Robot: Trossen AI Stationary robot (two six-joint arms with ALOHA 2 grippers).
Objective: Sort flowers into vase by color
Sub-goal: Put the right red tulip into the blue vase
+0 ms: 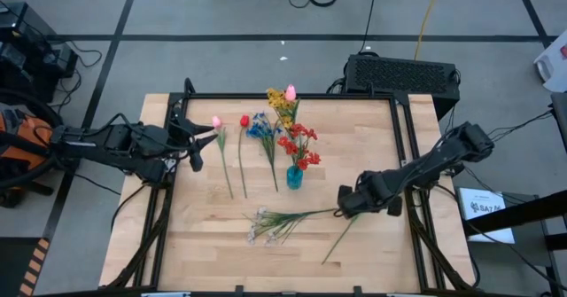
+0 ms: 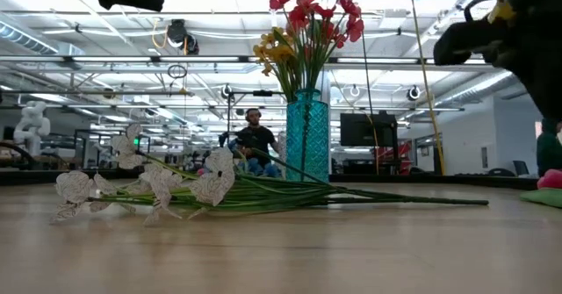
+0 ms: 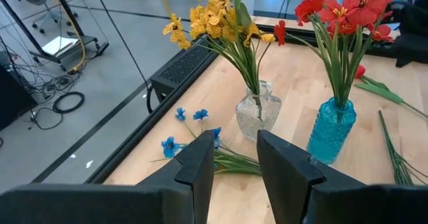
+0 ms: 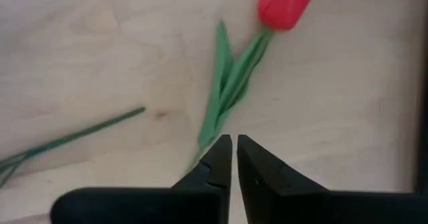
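Note:
Red blooms [image 1: 299, 146] stand in a blue vase [image 3: 331, 127]. Yellow sprays [image 3: 214, 17] and a pink tulip [image 1: 291, 92] stand in a clear vase [image 3: 259, 110]. A pink tulip [image 1: 216, 121], a red tulip [image 1: 244, 121] and a blue spray [image 1: 260, 128] lie flat left of the vases. A white spray [image 1: 270, 222] lies near the front. My right gripper [image 4: 234, 147] points down, shut but for a thin slit, over the stem of another red tulip [image 4: 286, 2] lying flat. My left gripper [image 3: 235, 164] hovers open near the table's left edge, with nothing between its fingers. My right gripper comes from above, its fingertips [image 4: 217, 154] still above the red tulip's stem [image 4: 210, 127], just below the leaves. The stem runs under the fingers, and they do not touch it. The tulip lies flat on the table.
The cut end of the white spray's stem [image 4: 137, 112] lies close beside my right gripper. A black frame [image 1: 403, 137] runs along the table's edges. A black box [image 1: 403, 74] sits beyond the far right corner. Bare wood [image 1: 204, 244] shows at the front left.

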